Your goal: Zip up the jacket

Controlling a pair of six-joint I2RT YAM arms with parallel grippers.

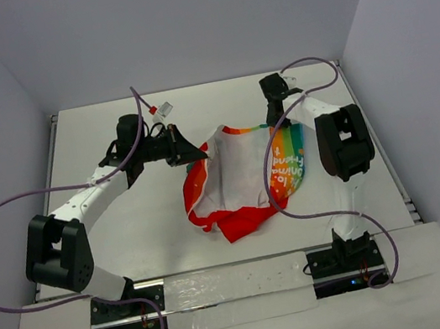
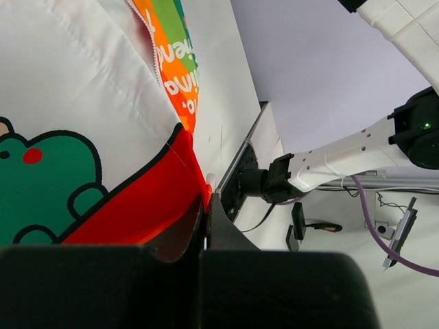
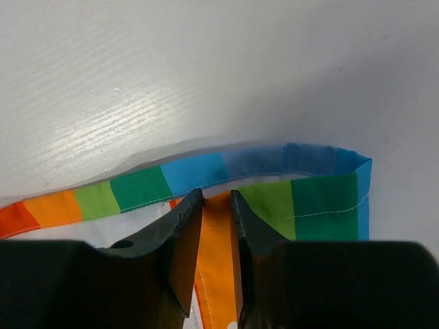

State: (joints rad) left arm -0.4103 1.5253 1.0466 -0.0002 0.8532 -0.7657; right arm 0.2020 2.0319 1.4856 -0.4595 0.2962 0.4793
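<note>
The jacket [image 1: 239,174] lies opened out on the white table, white lining up, with rainbow panels on the right and a red hood at the near edge. My left gripper [image 1: 197,153] is shut on its red left edge [image 2: 147,199], beside a green cartoon bear print [image 2: 48,171]. My right gripper [image 1: 275,121] is at the far rainbow hem. Its jaws [image 3: 216,199] stand nearly closed with an orange strip of the hem [image 3: 218,247] between them. The zipper teeth [image 2: 152,48] show along one rainbow panel. The slider is not visible.
A small white and red object [image 1: 163,106] sits on the left arm by its gripper. Purple cables [image 1: 270,181] loop over the jacket's right side. Grey walls close in the table on three sides. The arm bases stand on a plate [image 1: 225,287] at the near edge.
</note>
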